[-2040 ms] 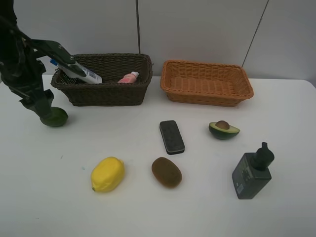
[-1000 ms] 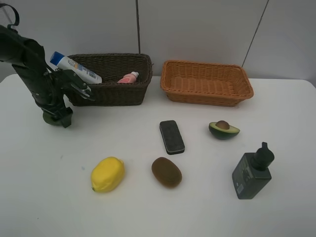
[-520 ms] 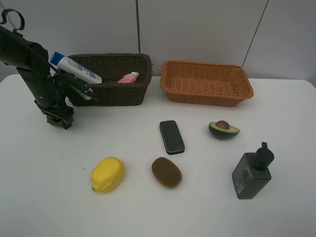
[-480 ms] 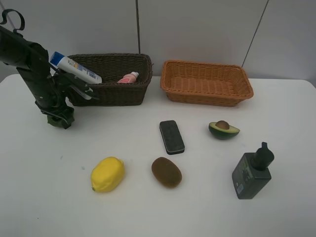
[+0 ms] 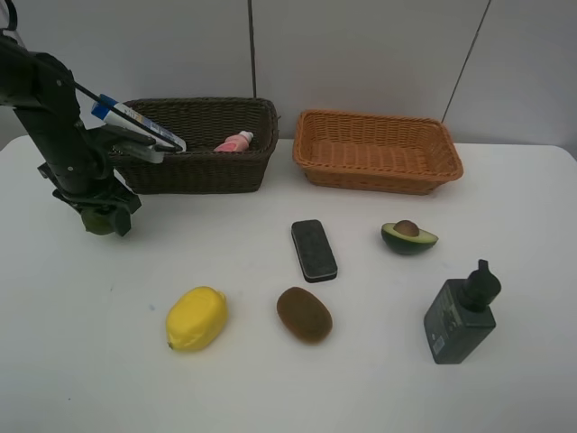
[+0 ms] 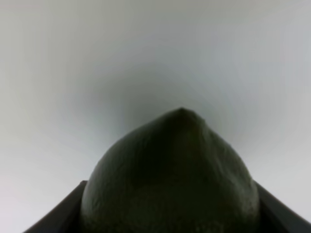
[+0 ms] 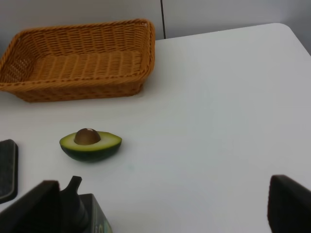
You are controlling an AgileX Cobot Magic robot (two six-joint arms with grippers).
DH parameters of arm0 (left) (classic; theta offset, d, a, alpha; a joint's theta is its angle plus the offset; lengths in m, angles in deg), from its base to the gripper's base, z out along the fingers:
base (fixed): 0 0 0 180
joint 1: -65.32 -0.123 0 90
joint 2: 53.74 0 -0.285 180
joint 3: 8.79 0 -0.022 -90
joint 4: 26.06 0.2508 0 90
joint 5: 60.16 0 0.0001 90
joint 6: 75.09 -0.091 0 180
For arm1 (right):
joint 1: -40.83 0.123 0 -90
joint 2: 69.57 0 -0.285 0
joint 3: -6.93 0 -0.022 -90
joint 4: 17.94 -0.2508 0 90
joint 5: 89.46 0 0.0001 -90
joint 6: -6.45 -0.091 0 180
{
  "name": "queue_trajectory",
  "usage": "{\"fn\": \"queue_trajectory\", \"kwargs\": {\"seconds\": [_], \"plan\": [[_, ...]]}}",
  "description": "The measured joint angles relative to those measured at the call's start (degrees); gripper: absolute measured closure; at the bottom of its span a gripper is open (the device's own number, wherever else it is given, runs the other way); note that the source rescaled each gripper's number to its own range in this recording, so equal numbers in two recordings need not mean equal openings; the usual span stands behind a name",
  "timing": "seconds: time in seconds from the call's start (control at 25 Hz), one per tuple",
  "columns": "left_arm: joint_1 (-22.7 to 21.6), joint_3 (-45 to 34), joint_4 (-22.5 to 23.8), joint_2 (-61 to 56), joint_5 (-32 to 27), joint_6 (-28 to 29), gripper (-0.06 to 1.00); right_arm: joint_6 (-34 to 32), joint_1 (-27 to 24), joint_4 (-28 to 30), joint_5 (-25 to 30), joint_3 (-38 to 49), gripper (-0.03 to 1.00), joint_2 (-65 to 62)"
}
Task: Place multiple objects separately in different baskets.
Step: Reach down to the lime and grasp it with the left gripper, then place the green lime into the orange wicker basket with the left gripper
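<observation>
left gripper (image 5: 101, 219) clamped on green fruit (image 6: 170, 179) | far-left bench edge | tan basket (image 5: 379, 176) well right, past dark basket (image 5: 198, 171) | right gripper (image 7: 167, 206) wide, nearer it

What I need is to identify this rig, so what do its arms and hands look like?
The left arm is matt black, built of chunky jointed links, with a thin black cable looping off the top. Its left hand is dark too. The right hand shows only two blocky black fingertips.

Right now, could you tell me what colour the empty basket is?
Orange-tan basket, clearest in the right wrist view.
</observation>
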Motion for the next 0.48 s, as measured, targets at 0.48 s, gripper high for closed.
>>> {"fn": "queue_trajectory", "kwargs": {"seconds": [0.48], "plan": [[12.4, 11.3, -20.0, -11.6, -3.3, 0.4, 0.4, 0.0, 0.0, 0.0, 0.0, 0.0, -0.03, 0.0]]}}
